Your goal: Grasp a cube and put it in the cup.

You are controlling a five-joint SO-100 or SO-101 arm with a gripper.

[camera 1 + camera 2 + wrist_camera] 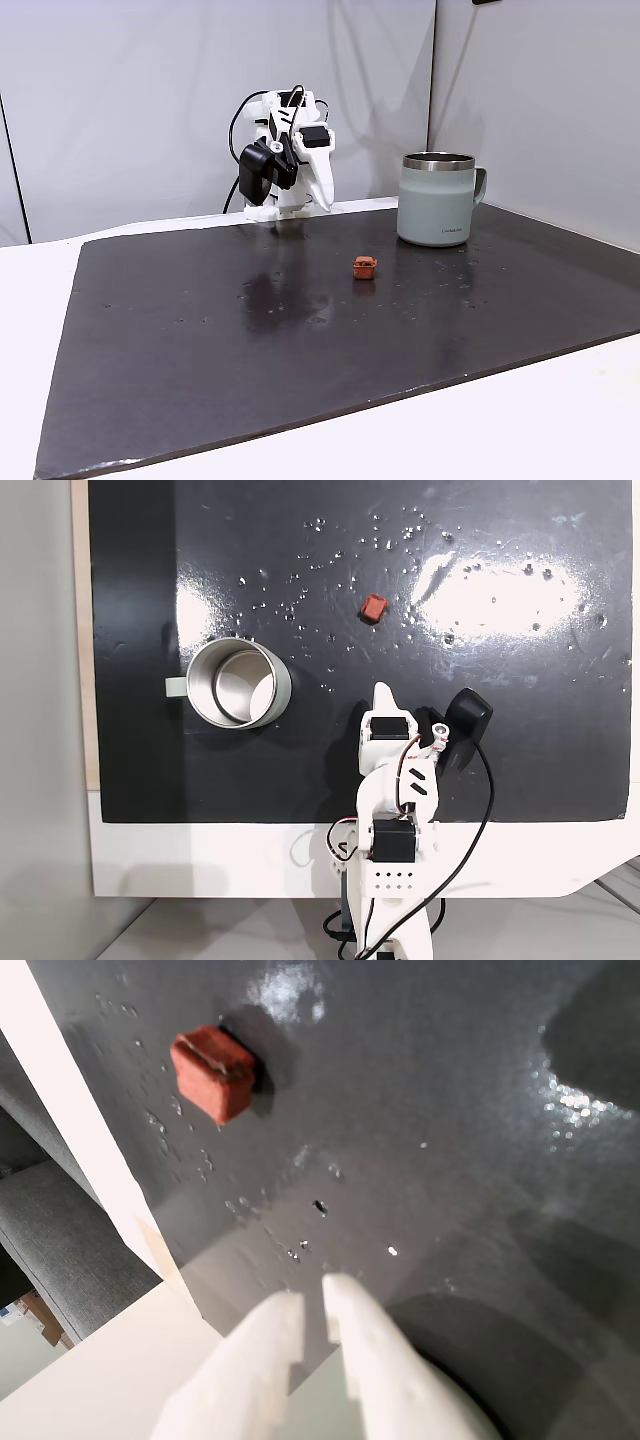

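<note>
The cube [215, 1070] is a small rust-red block lying on the dark mat, seen at the upper left of the wrist view, well ahead of my white fingertips. In both fixed views the cube [365, 267] [373, 607] sits alone near the mat's middle. The cup [438, 198] [238, 683] is a pale grey-green mug with a steel rim, standing upright and empty. My gripper [315, 1295] [326, 205] [383, 693] is folded back near the arm's base, shut on nothing, its fingers almost touching.
A dark glossy mat [200, 330] [540, 730] covers the white table [500, 430], dotted with small specks. The table's edge [70, 1120] and a grey cushioned seat [60, 1240] show on the left of the wrist view. Black cables [480, 810] trail by the arm's base.
</note>
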